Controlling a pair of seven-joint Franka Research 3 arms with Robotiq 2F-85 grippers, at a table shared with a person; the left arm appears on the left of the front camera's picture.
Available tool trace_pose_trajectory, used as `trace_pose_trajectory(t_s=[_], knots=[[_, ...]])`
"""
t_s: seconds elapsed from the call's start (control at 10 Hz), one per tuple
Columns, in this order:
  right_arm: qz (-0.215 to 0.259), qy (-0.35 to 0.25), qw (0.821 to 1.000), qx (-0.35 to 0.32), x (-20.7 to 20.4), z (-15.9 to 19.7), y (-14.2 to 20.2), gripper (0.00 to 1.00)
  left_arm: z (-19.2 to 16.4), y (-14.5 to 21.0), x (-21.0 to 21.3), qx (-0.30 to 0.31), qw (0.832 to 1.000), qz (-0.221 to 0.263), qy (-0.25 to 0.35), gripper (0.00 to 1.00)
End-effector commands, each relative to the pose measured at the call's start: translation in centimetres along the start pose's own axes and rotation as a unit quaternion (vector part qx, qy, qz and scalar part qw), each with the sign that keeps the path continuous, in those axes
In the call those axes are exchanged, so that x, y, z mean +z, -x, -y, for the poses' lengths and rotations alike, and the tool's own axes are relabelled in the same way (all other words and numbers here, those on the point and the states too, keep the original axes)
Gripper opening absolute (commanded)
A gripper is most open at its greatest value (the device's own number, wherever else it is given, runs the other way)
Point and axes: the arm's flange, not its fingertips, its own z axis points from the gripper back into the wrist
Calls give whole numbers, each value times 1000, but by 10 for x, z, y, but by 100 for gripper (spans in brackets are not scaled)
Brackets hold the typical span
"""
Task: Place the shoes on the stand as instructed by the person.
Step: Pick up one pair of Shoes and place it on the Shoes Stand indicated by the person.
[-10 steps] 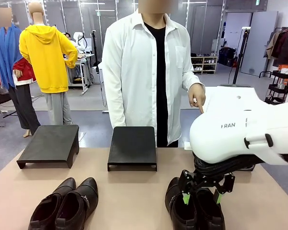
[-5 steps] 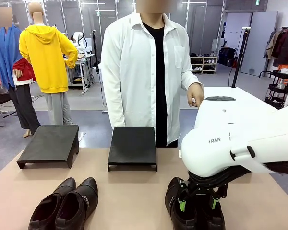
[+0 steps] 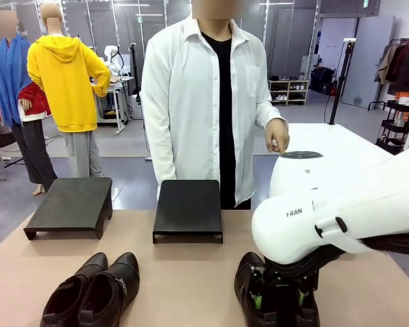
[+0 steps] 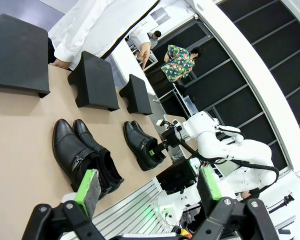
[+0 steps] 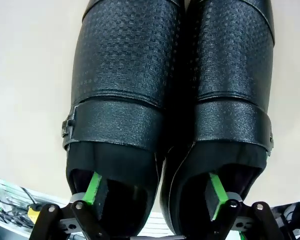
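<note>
The right pair of black shoes (image 3: pixel 249 269) lies at the near right of the table, heels toward me. My right gripper (image 3: pixel 278 300) has come down onto it. In the right wrist view the shoes (image 5: pixel 125 75) lie side by side, with one green-padded finger inside each opening. The shoes' inner walls stand between the fingers, and the right gripper (image 5: pixel 156 185) is half open and closing. The left pair (image 3: pixel 95 289) rests at the near left. High above the table, my left gripper (image 4: pixel 149 182) is open with nothing in it. The person (image 3: pixel 204 102) stands at the far side, one hand (image 3: pixel 278 138) lowered.
Two black stands sit on the far half of the table, one at the left (image 3: pixel 71 204) and one in the middle (image 3: pixel 188 204). The left wrist view shows a third stand (image 4: pixel 136 92) farther right. My bulky white right arm (image 3: pixel 327 218) covers the table's right part.
My right arm has come down, and its fingers have sunk from just above the right pair into the shoes' openings. The left pair and the stands have not moved.
</note>
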Motion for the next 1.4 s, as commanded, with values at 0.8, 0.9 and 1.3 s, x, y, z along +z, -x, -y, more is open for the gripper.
trace_pose_trajectory(t_s=[0.8,0.9,1.3], knots=[[15,12,999,-34,-15,2,15,0,1,0,1,-5,1000,-4,4,100],[15,12,999,-37,-14,4,14,0,1,0,1,-5,1000,-4,4,100],[46,-2,998,-32,29,11,7,0,1,0,1,-5,1000,-4,4,100]])
